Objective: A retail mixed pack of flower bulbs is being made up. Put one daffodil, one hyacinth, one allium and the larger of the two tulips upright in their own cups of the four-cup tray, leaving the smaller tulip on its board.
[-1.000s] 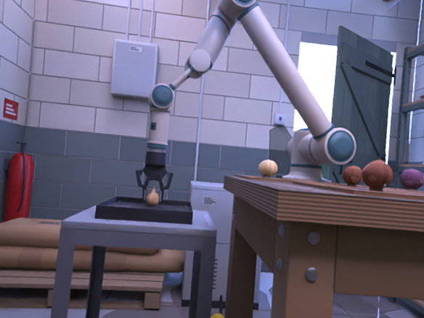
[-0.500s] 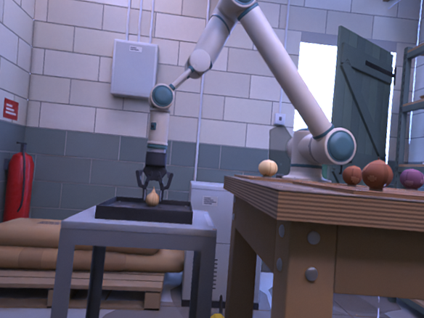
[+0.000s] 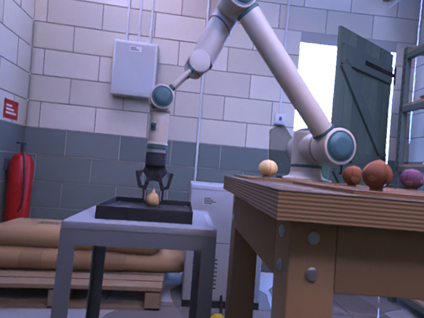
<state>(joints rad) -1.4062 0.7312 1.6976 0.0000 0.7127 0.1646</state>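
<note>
A pale, pointed bulb (image 3: 152, 198) stands upright in the black four-cup tray (image 3: 143, 210) on the small grey table, and it is not held by my gripper (image 3: 155, 193), which is open above it. On the wooden bench to the right, a second pale round bulb (image 3: 268, 167) sits near the arm's base. Further right stand a small brown tulip bulb (image 3: 352, 175), a larger brown tulip bulb (image 3: 376, 174) beside it, and a purple bulb (image 3: 412, 178). The tray's cups are hidden behind its rim.
The wooden bench (image 3: 340, 216) fills the right half, with the arm's base (image 3: 310, 154) on it. The grey table (image 3: 135, 234) stands left of it. Sacks on a pallet (image 3: 72, 253), a red extinguisher (image 3: 18, 186) and a shelf unit (image 3: 421, 105) stand around.
</note>
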